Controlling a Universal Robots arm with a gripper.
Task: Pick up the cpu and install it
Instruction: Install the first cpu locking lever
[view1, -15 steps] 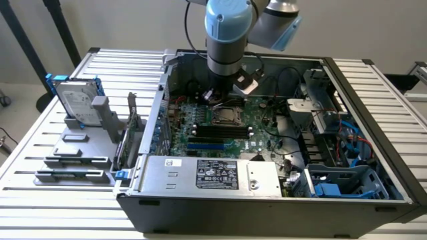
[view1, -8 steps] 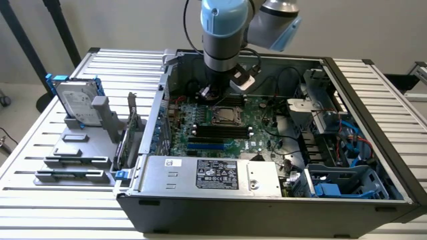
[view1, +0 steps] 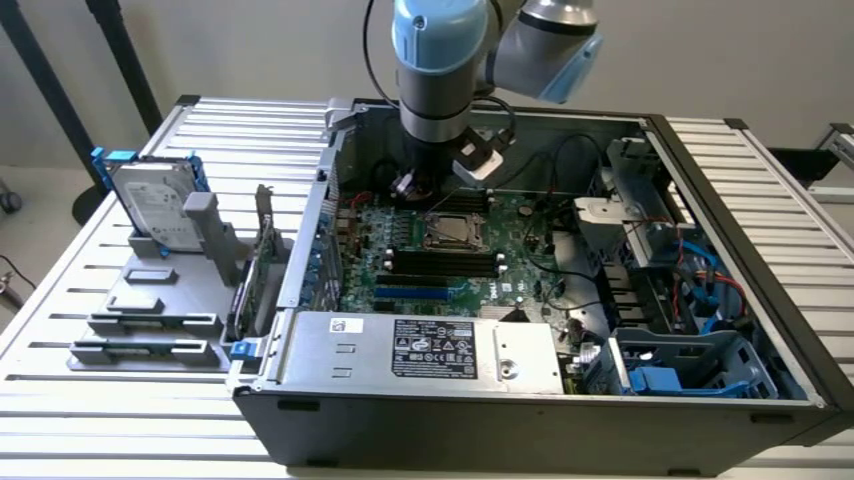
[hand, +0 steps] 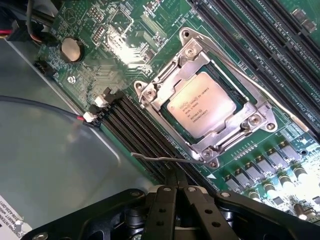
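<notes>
Closest to the wrist camera, the end effector (hand: 176, 187) has its fingers pinched fully together with nothing in them, sitting just above the motherboard (hand: 125, 55), and past it the cpu (hand: 201, 104) is already sitting in its socket (hand: 165, 90) inside the open PC case (view1: 747, 190).

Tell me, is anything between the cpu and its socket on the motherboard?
No. The cpu already lies inside the socket frame, with nothing visible on it. The gripper is beside it, closed and empty.
</notes>
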